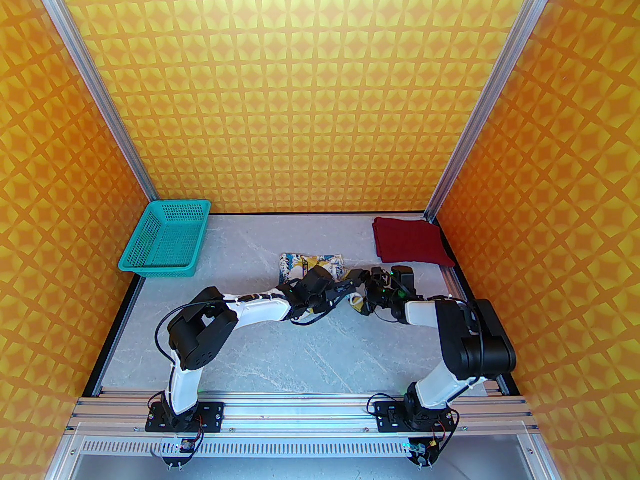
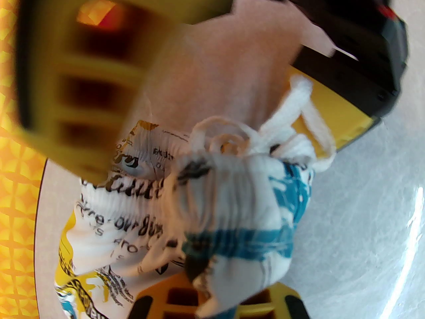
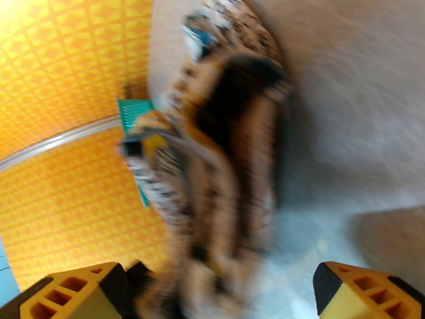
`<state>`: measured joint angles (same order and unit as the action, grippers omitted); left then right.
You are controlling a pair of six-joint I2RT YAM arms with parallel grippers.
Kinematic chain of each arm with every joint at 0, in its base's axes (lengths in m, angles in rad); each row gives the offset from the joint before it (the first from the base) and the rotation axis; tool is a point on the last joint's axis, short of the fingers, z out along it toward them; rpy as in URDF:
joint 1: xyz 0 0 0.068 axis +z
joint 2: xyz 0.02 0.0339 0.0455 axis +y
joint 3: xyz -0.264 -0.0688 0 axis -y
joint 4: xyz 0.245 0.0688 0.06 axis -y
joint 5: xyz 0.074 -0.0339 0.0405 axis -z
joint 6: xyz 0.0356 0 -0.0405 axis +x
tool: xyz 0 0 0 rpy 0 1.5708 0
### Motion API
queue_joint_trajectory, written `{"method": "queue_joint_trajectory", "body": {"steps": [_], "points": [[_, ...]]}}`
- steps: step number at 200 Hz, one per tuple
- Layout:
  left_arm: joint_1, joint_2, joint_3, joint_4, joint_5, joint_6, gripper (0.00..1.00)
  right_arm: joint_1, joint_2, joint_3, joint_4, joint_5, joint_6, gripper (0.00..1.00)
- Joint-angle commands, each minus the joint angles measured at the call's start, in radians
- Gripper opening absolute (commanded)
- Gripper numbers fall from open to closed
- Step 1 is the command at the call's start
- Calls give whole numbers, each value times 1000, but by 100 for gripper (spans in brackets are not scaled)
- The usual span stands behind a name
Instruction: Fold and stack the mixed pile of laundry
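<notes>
The white garment, printed in blue, yellow and black, lies bunched at the table's centre. My left gripper is shut on its right end. In the left wrist view the gathered cloth sits pinched between the yellow fingers of my left gripper, its white drawstring loose beyond them. My right gripper stands just right of it, jaws wide apart. In the blurred right wrist view the printed cloth lies ahead of the open right gripper. The dark red T-shirt lies folded at the back right corner.
A teal perforated basket stands at the back left; its edge also shows in the right wrist view. Patterned orange walls enclose three sides. The grey table lies bare in front of both arms.
</notes>
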<state>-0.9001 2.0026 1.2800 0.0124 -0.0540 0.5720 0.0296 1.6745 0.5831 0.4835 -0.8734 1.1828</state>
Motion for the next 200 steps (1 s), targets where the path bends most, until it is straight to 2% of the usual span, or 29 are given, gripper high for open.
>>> {"method": "queue_joint_trajectory", "body": {"steps": [1, 57, 69, 90, 101, 107, 111, 116, 123, 131, 149, 174, 200], "points": [[-3, -36, -14, 20, 17, -24, 0, 25, 24, 3, 108, -13, 79, 98], [-5, -77, -35, 44, 33, -28, 0, 152, 146, 144, -22, 33, -11, 96], [-6, -83, -43, 43, 40, -25, 0, 166, 176, 179, -51, 37, -42, 91], [-9, -91, -63, 54, 50, -31, 0, 172, 243, 234, -47, 33, -73, 77], [-11, -96, -72, 55, 54, -38, 8, 172, 283, 248, 11, 20, -59, 63], [-13, -98, -76, 54, 54, -44, 13, 172, 298, 259, 14, 16, -64, 49], [-13, -103, -80, 52, 54, -50, 19, 173, 306, 265, 10, 17, -74, 41], [-13, -111, -87, 51, 54, -60, 32, 173, 311, 274, -6, 21, -94, 34], [-13, -126, -100, 47, 54, -78, 48, 172, 313, 291, -57, 35, -145, 25], [-13, -148, -122, 46, 54, -107, 58, 169, 305, 319, -159, 64, -227, 15], [-9, -216, -161, 7, 51, -204, 70, 165, 269, 377, -362, 144, -393, 0], [-3, -359, -207, -55, 52, -402, 73, 146, 217, 471, -572, 243, -574, 0], [66, -519, -294, -69, 52, -589, 78, 119, 193, 657, -891, 468, -817, 0]]}}
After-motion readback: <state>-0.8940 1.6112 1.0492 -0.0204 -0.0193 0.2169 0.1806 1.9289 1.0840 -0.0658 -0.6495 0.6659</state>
